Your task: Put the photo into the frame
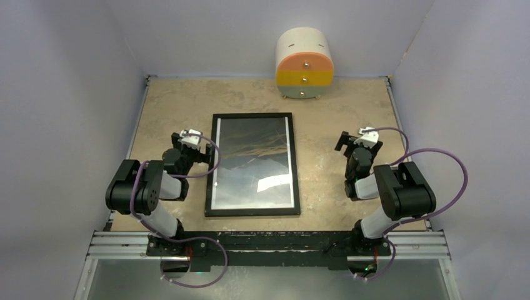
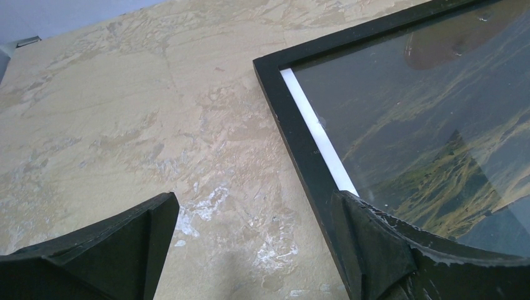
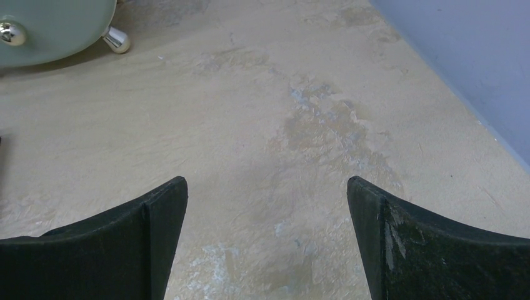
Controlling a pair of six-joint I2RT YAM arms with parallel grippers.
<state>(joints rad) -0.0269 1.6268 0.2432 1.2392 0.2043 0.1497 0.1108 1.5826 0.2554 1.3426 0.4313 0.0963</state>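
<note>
Both grippers are spread wide and carry nothing. The left gripper (image 1: 190,141) hovers low, and its wrist view shows bare table (image 2: 125,112) between its fingers and under its left fingertip. Its right fingertip overlaps the left rail of the frame (image 2: 294,134), but I cannot tell whether it touches the rail or hangs just above it. The frame lies flat, black face up. The photo (image 2: 431,119) sits inside its opening, beyond the right fingertip, with its white border (image 2: 315,134) snug against the inside of that rail. The right gripper (image 1: 357,142) is well apart from the frame, with only tabletop between its fingers. A white, orange, yellow and pale green drawer unit (image 3: 44,28) on chrome feet stands ahead of its left finger.

Judging from the overhead view, the print looks seated, with white margin showing down both long sides. What remains is probably a check and a clean withdrawal.

To do that well, the left gripper should rise straight up before moving sideways. That way its right finger cannot catch the rail and drag the frame or lift the print's edge. If a corner proves proud, press it lightly on the white margin close to the rail. Avoid the glossy middle, which would smear and may bow. The right arm has no need to come closer.
</note>
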